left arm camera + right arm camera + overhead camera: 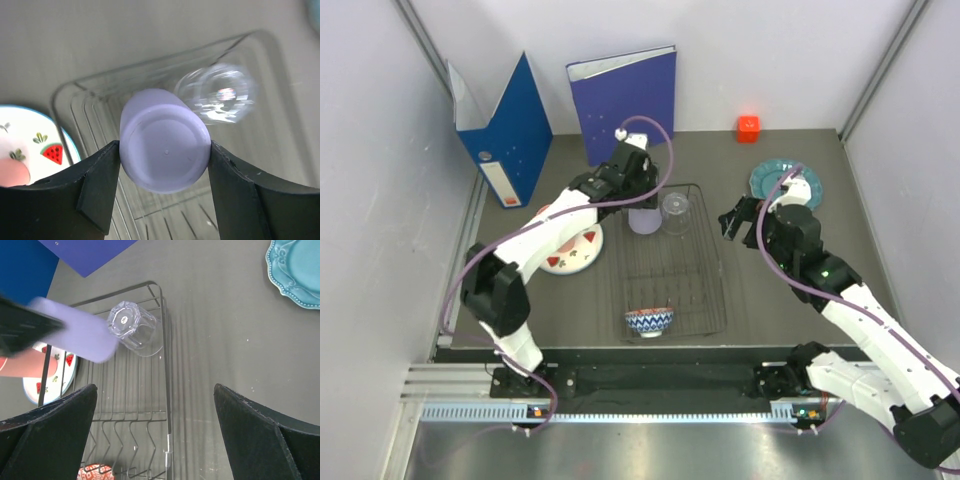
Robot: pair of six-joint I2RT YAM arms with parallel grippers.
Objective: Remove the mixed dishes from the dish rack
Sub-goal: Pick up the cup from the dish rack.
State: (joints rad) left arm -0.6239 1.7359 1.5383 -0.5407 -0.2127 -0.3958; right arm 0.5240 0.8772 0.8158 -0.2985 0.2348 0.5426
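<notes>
Your left claw [165, 152] has its black fingers pressed against both sides of the lavender cup [165, 132], a smooth matte cylinder base-up at the far end of the rack. Your right claw [155, 390] gapes wide over bare tabletop just right of the rack.

Pale plain walls [770, 60] box in the dark grey matte tabletop [770, 300]. A stiff blue binder [505, 130] and a violet binder [625, 100] stand at the back. You see the dish rack [670, 280] as a rectangle of thin black wire with a grid floor and low sides.

Left of it lies a glossy white plate [578, 250] with red wedge marks, a pink cup [20, 362] over it. To the right lies a teal scalloped plate [295, 270].

Inside the rack, a clear faceted tumbler [675, 212] sits base-up just beside the lavender cup. A blue-white patterned bowl [649, 321] sits at the near end. A small red cube [748, 127] sits near the back wall.
</notes>
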